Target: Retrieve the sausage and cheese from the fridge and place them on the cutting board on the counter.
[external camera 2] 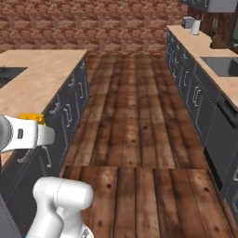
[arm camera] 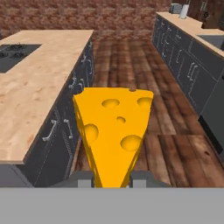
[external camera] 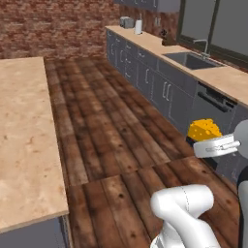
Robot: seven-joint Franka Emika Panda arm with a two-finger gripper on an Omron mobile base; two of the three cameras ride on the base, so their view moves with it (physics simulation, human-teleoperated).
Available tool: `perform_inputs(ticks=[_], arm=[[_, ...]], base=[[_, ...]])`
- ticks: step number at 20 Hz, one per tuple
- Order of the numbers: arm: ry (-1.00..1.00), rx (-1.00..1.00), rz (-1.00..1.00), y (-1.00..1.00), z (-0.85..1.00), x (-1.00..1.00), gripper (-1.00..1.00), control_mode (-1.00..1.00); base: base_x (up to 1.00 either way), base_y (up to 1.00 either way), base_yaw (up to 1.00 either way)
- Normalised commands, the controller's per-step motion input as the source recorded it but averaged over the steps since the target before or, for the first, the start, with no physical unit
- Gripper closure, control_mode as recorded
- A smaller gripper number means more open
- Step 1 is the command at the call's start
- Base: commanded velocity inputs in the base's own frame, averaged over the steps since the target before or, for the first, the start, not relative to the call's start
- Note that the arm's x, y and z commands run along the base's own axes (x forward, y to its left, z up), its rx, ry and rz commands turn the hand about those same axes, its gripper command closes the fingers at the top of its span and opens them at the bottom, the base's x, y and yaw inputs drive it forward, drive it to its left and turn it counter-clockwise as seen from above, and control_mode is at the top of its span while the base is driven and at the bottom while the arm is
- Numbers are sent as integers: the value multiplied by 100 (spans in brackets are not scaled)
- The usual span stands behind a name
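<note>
— Between the two worktops, over the plank floor (arm camera: 131,57), what is that yellow thing?

— That is the cheese (arm camera: 113,131), a yellow-orange wedge with several round holes sunk into its broad face. From the hand view it stands with its narrow end down and its wide edge up, slightly darker along the left side face.

— Is it lying on anything?

— No, it is carried in the air. The gripper (arm camera: 113,178) has its two dark fingers pressed against the narrow end, one on each side, closed on the wedge.

— And from the base cameras?

— In the left base view the cheese (external camera: 204,130) pokes out above the white hand, in front of the grey cabinets under the counter (external camera: 227,80) with the sink (external camera: 193,60). In the right base view just a sliver of the cheese (external camera 2: 32,118) shows behind the white hand, next to the island worktop (external camera 2: 42,74).

— Anything else on that long counter?

— At its far end, near the brick wall (external camera 2: 93,23), a small toaster-like appliance (external camera: 126,22) and a white upright roll (external camera: 138,26) stand close together.

— And the island?

— A dark cooktop (arm camera: 15,54) is set into its far left part.
</note>
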Motion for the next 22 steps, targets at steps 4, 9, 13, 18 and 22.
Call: perform_inputs(ticks=[4, 9, 13, 18, 22], arm=[[0, 0, 0, 0, 0, 0, 100, 100], [0, 0, 0, 0, 0, 0, 100, 100], [0, 0, 0, 0, 0, 0, 100, 100], [0, 0, 0, 0, 0, 0, 100, 100], [0, 0, 0, 0, 0, 0, 100, 100]], base=[[100, -24, 5], [100, -21, 9], [100, -12, 17], [100, -11, 16], [100, -23, 9]])
